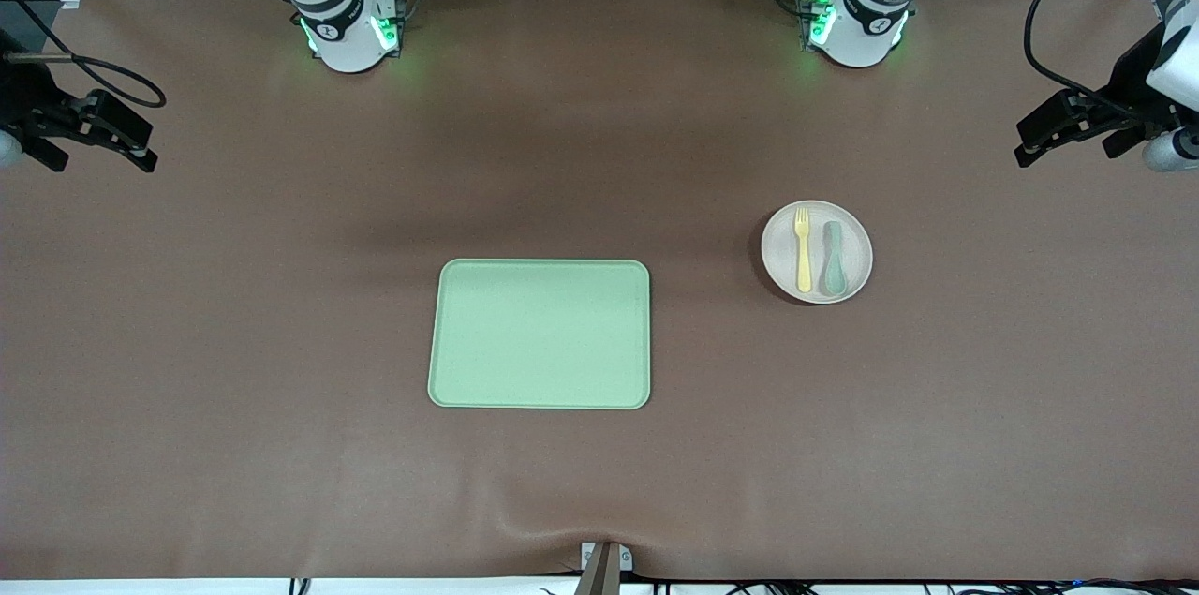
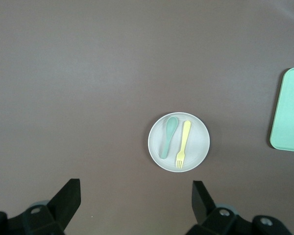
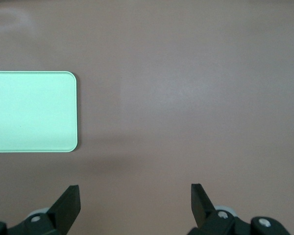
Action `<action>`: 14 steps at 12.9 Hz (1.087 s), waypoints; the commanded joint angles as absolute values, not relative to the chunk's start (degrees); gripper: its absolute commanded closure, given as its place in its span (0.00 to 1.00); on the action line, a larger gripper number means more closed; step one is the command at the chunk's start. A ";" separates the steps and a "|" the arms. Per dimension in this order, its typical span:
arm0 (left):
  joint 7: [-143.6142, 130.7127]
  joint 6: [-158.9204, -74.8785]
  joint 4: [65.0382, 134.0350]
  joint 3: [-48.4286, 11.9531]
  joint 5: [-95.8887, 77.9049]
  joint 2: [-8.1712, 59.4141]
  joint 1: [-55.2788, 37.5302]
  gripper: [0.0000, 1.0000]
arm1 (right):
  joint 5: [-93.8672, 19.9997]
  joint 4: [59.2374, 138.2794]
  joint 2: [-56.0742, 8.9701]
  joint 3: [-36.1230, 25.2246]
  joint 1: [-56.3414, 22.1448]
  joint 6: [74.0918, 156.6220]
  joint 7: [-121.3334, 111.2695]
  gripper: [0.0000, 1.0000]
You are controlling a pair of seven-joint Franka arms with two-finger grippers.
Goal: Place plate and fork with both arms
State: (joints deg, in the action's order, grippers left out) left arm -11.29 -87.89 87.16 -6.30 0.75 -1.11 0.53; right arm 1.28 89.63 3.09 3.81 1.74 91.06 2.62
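The pale beige-pink plate (image 1: 777,250) lies on the brown table, toward the left arm's end from the tray. The pale-yellow fork (image 1: 803,248) lies on the plate beside a grey-green spoon (image 1: 833,256). The left wrist view also shows the plate (image 2: 200,142), the fork (image 2: 183,144) and the spoon (image 2: 167,137). My left gripper (image 1: 1026,143) is open and empty, up over the table's left-arm end, apart from the plate; its fingers show wide apart in the left wrist view (image 2: 135,193). My right gripper (image 1: 140,141) is open and empty over the table's right-arm end (image 3: 135,196).
A rectangular light-green tray (image 1: 540,334) lies empty near the table's middle, nearer to the front camera than the plate. It also shows in the left wrist view (image 2: 289,110) and the right wrist view (image 3: 32,111). A clamp (image 1: 604,562) sits at the table's front edge.
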 commanded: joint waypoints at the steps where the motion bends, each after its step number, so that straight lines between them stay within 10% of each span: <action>1: -11.34 -87.02 87.98 -5.71 1.93 -2.64 -0.18 0.00 | 0.53 88.51 2.64 3.78 1.76 90.26 2.20 0.00; 7: -10.11 -87.89 87.89 -5.71 0.45 3.76 1.49 0.00 | 0.53 88.51 2.55 3.78 1.84 90.35 2.20 0.00; 14: -9.76 -116.14 114.83 -6.15 -3.87 4.13 3.69 0.00 | -0.44 88.51 2.37 3.69 2.02 90.26 2.20 0.00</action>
State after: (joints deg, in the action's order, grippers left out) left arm -10.38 -108.41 106.41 -5.88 -2.86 6.51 3.53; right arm 0.82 89.63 2.97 3.81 1.74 91.03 2.62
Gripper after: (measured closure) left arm 0.000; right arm 0.000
